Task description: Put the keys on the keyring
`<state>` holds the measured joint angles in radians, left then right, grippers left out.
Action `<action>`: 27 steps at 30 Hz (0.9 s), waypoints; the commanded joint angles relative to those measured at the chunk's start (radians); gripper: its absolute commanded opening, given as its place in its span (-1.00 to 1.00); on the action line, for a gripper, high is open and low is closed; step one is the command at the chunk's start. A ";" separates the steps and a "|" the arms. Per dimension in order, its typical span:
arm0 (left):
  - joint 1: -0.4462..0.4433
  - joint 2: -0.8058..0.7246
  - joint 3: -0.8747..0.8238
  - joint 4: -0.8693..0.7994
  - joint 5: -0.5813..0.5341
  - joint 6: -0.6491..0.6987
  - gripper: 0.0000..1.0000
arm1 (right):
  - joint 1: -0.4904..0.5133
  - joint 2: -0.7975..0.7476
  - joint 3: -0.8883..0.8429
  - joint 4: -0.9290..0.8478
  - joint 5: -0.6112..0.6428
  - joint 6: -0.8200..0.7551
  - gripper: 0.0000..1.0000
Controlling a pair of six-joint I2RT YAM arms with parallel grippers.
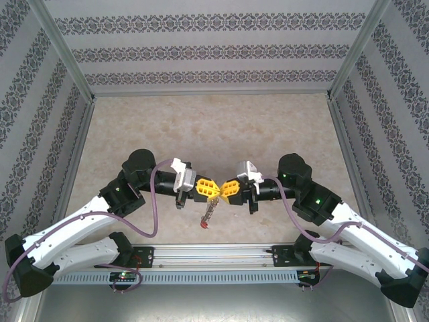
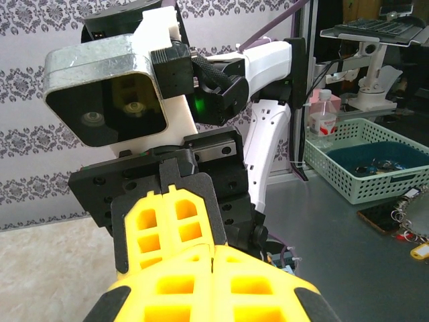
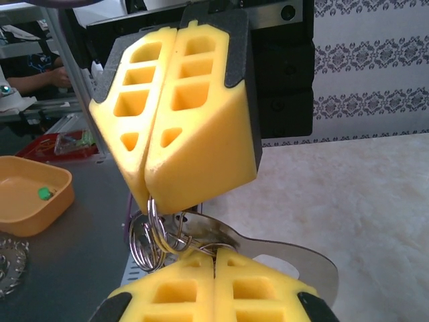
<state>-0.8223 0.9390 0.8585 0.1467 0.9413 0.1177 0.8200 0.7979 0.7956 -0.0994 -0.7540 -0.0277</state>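
Observation:
Both grippers meet tip to tip above the table's near middle. My left gripper (image 1: 210, 187) is shut, and its yellow fingers (image 3: 181, 114) pinch a small wire split ring (image 3: 151, 208). My right gripper (image 3: 214, 253) is shut too, on thin wire loops where the flat grey keyring (image 3: 295, 258) ends. More split rings (image 3: 142, 243) hang linked between the two. From above, the keyring (image 1: 209, 210) dangles below the fingertips with a red key head (image 1: 204, 225) at its lower end. The left wrist view has my left gripper (image 2: 214, 253) against the right one's shut fingers (image 2: 164, 225).
The beige tabletop (image 1: 214, 127) is walled by patterned panels on three sides. An aluminium rail (image 1: 214, 255) runs along the near edge. Off the table stand a green basket (image 2: 348, 184), an orange tray (image 3: 30, 194) and loose keys (image 2: 414, 231) on a grey desk.

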 commanded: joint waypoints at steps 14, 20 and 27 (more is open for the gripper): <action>0.006 0.016 -0.009 0.042 0.070 -0.013 -1.00 | -0.009 0.027 0.013 0.131 -0.071 0.046 -1.00; 0.010 0.001 -0.011 0.034 0.064 -0.007 -1.00 | -0.008 0.010 0.005 0.103 -0.035 0.034 -1.00; 0.015 -0.021 -0.013 0.013 0.044 0.001 -1.00 | -0.008 -0.023 -0.009 0.051 0.012 0.018 -0.77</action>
<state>-0.8162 0.9413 0.8536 0.1535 0.9710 0.1181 0.8200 0.7933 0.7952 -0.0711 -0.7635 -0.0006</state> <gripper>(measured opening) 0.046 0.103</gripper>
